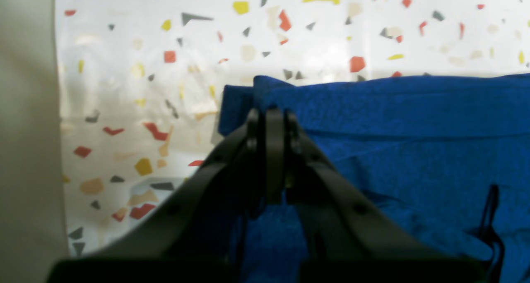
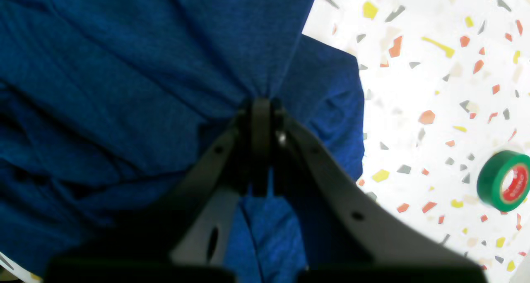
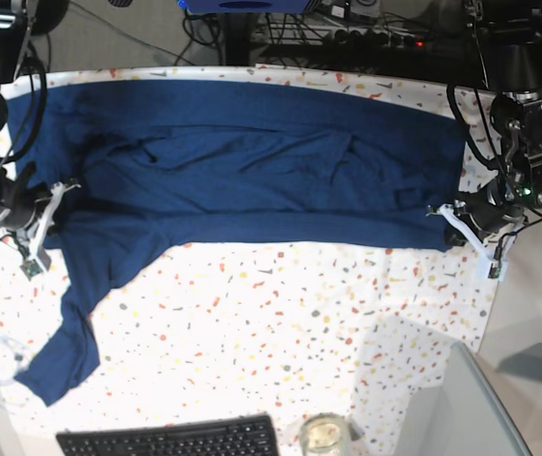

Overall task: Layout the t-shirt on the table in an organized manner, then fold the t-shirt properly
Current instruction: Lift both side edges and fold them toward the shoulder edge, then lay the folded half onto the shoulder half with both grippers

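the t-shirt (image 3: 252,180), a plain navy soft knit, lies stretched as a wide band across the far half of the table (image 3: 280,313) with its long axis running 9 to 3 o'clock in the base view, one sleeve trailing loose toward 7 o'clock. the left gripper (image 1: 271,117) is clenched on the cloth's folded edge at the 3 o'clock end, and the right gripper (image 2: 261,107) is clenched on a bunched, creased pinch of fabric at the 9 o'clock end. each arm is nearest its own end, so the coming move likely turns on both carrying that band evenly across the slick terrazzo-flecked cover; a green tape roll (image 2: 503,186) sits well apart on it.
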`<state>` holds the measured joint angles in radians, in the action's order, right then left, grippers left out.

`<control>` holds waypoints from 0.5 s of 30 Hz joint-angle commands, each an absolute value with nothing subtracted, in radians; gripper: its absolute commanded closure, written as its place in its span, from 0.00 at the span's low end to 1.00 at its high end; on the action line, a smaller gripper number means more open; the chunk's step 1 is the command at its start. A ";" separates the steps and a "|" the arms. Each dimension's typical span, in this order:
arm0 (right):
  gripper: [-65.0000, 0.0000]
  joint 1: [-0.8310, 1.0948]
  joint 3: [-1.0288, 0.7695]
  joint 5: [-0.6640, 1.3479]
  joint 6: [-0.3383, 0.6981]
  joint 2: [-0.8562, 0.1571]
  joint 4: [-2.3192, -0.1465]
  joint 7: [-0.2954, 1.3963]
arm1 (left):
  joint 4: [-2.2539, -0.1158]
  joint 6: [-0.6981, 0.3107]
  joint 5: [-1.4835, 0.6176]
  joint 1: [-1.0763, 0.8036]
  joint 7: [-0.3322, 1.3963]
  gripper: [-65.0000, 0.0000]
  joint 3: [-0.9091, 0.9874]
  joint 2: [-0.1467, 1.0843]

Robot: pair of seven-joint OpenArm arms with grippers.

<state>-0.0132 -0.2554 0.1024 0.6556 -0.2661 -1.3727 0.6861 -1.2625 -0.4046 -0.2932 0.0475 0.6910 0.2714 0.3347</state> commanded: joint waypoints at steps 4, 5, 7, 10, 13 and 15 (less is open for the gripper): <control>0.99 -0.031 -0.335 0.108 0.659 -0.280 -1.395 0.702 | -1.280 -0.406 -0.305 0.062 0.673 1.00 0.275 0.349; 0.99 -0.036 -0.357 0.108 0.662 -0.280 -1.395 0.708 | -1.280 -0.406 -0.305 0.062 0.673 1.00 0.275 0.349; 0.99 -0.038 -0.384 0.108 0.664 -0.282 -1.395 0.711 | -1.280 -0.406 -0.305 0.067 0.673 1.00 0.277 0.349; 0.99 -0.038 -0.390 0.108 0.664 -0.283 -1.397 0.713 | -1.280 -0.406 -0.305 0.076 0.673 1.00 0.277 0.349; 0.99 -0.033 -0.386 0.108 0.664 -0.283 -1.423 0.714 | -1.290 -0.406 -0.305 0.097 0.674 1.00 0.277 0.348; 0.99 -0.031 -0.386 0.108 0.664 -0.282 -1.438 0.714 | -1.311 -0.406 -0.305 0.099 0.674 1.00 0.275 0.348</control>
